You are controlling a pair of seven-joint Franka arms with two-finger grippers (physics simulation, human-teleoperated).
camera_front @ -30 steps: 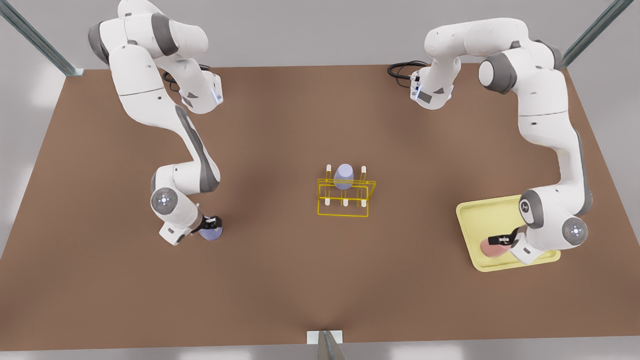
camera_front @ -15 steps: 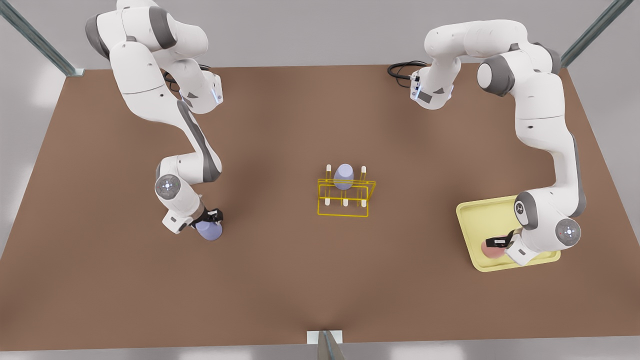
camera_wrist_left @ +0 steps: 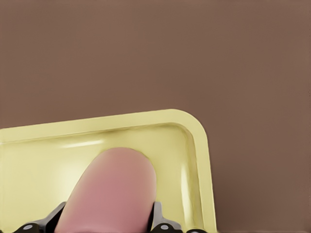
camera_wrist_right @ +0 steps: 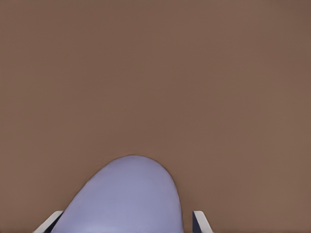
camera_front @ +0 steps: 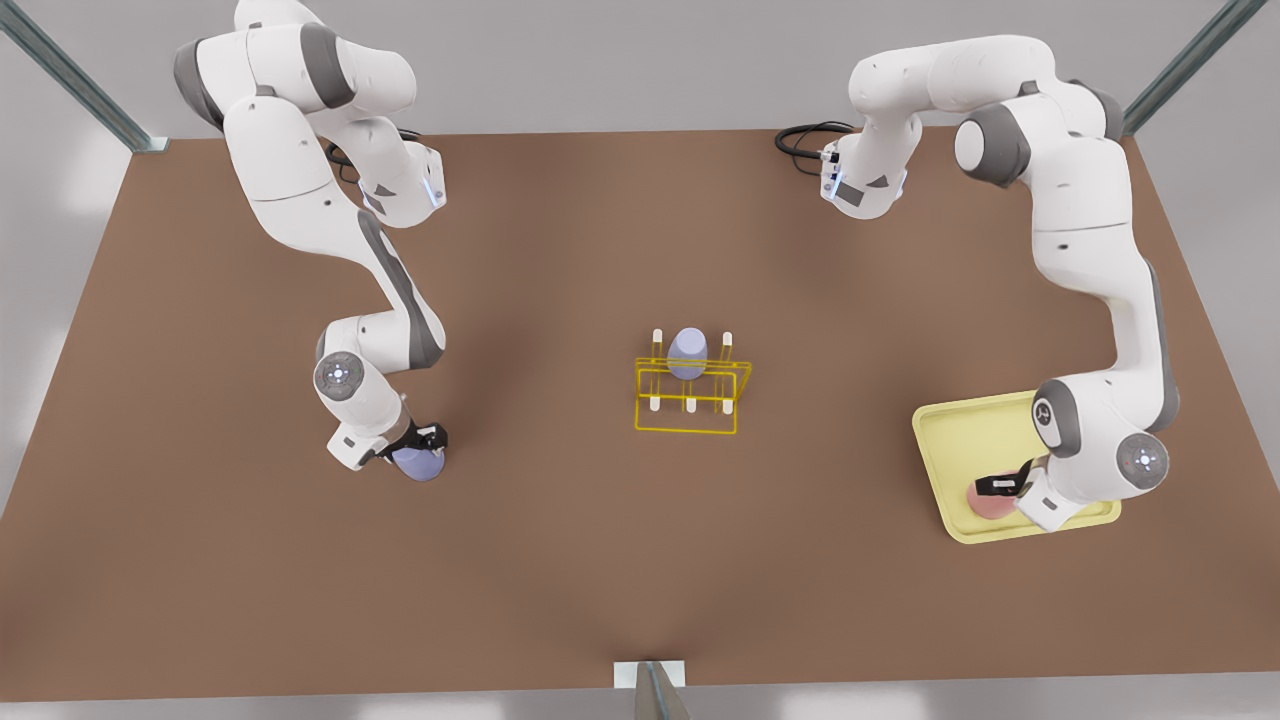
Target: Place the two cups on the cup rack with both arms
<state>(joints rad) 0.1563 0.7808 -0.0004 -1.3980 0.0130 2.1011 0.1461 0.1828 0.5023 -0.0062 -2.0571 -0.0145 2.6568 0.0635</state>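
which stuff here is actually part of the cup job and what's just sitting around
In the job:
pink cup, between the left claw's fingers
lavender cup, between the right claw's fingers
cup rack

Just there:
yellow tray under the pink cup
second lavender cup, on the rack
table

Front view: high above the brown table (camera_front: 560,540), facing steeply down, far off; the cup rack (camera_front: 690,400) sits mid-frame, both arm bases beyond it.
Left wrist view: very near, low over the yellow tray (camera_wrist_left: 199,145), facing along the pink cup (camera_wrist_left: 112,194).
Right wrist view: very near the lavender cup (camera_wrist_right: 126,199), facing bare table.
Shared: tray (camera_front: 960,430) and pink cup (camera_front: 985,500) on the rack's front-view right; lavender cup (camera_front: 420,465) on its left.
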